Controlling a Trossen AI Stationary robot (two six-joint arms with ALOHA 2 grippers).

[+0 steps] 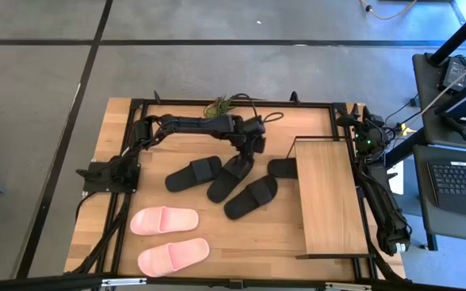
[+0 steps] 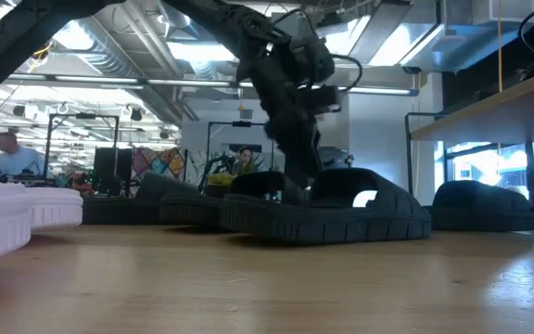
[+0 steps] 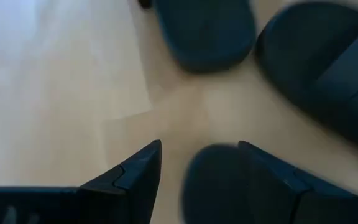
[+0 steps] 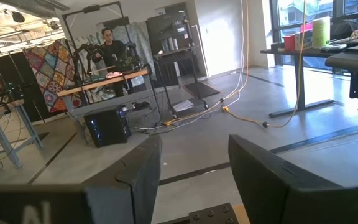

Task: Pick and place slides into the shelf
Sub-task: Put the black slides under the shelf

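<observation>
Left gripper (image 1: 245,158) at frame centre, jaws apart, moving above the black slides. Shelf (image 1: 326,198) lies to the right. Right gripper (image 4: 191,180) parked at the right edge, jaws apart.

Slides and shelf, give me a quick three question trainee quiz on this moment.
1. How many pink slides lie on the table?
2. True or false: the left end effector is over the black slides.
3. Where is the right end effector? A) on a pink slide B) at the table's right edge, beside the shelf C) on the shelf top

Key: 1. two; 2. true; 3. B
</observation>
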